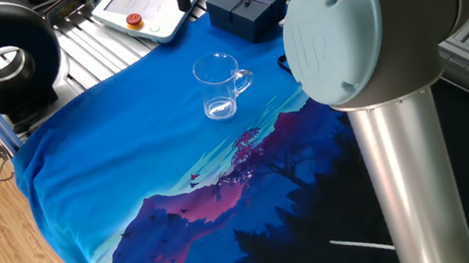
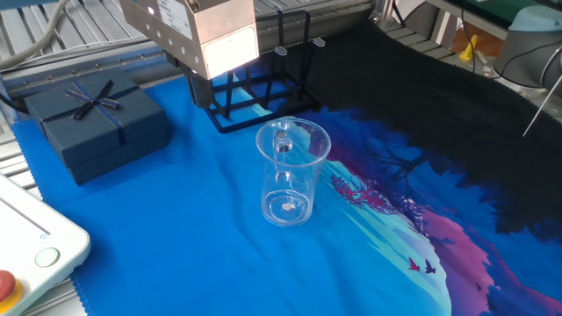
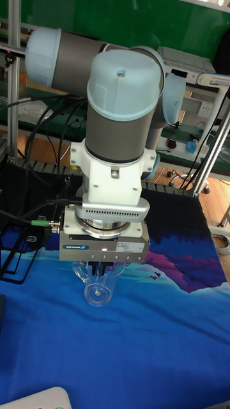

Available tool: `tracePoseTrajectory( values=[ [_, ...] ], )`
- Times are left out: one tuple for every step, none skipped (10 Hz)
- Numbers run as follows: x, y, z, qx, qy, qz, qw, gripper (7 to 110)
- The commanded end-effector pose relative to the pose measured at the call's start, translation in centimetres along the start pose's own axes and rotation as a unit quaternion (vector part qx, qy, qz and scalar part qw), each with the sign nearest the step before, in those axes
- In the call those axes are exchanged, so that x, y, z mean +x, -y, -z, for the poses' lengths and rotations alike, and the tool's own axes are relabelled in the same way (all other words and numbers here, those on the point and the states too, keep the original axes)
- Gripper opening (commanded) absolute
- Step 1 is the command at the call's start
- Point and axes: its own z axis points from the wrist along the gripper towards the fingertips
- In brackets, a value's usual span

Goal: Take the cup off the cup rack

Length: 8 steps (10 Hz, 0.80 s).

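The cup (image 2: pixel 291 173), a clear glass mug, stands upright on the blue cloth, and nothing holds it. It shows alone on the cloth in one fixed view as the cup (image 1: pixel 220 84), handle to the right. The cup rack (image 2: pixel 263 83), a black frame of thin bars, stands just behind it with no cup on it. My gripper (image 3: pixel 100 267) hangs above the cloth, close over and behind the cup (image 3: pixel 96 287). Its silver wrist block (image 2: pixel 202 35) sits at the rack's left end. The fingers show only as short dark stubs, so their gap is unclear.
A dark navy box with a bow (image 2: pixel 92 123) lies left of the rack. A white pendant with a red button (image 1: pixel 142 12) is beyond the cloth's edge. A black round device (image 1: pixel 3 62) stands at the far left. My arm's big grey joint (image 1: pixel 376 31) blocks the right side.
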Motion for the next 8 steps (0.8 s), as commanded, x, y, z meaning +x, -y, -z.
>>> tracePoseTrajectory(
  values=[
    [0.01,-0.22,0.10,-0.005,0.000,0.001,1.0000,7],
    [0.01,-0.10,0.05,-0.003,-0.001,0.001,1.0000,7],
    [0.06,0.00,0.02,-0.002,-0.002,0.002,1.0000,7],
    [0.21,-0.24,-0.05,-0.004,-0.004,0.002,1.0000,7],
    [0.27,-0.24,-0.02,-0.003,-0.004,0.001,1.0000,7],
    [0.25,-0.34,-0.01,-0.006,-0.004,0.003,1.0000,7],
    [0.33,-0.11,-0.05,-0.001,-0.006,0.003,1.0000,7],
    [0.26,0.06,-0.11,0.002,-0.006,0.004,1.0000,7]
  ],
)
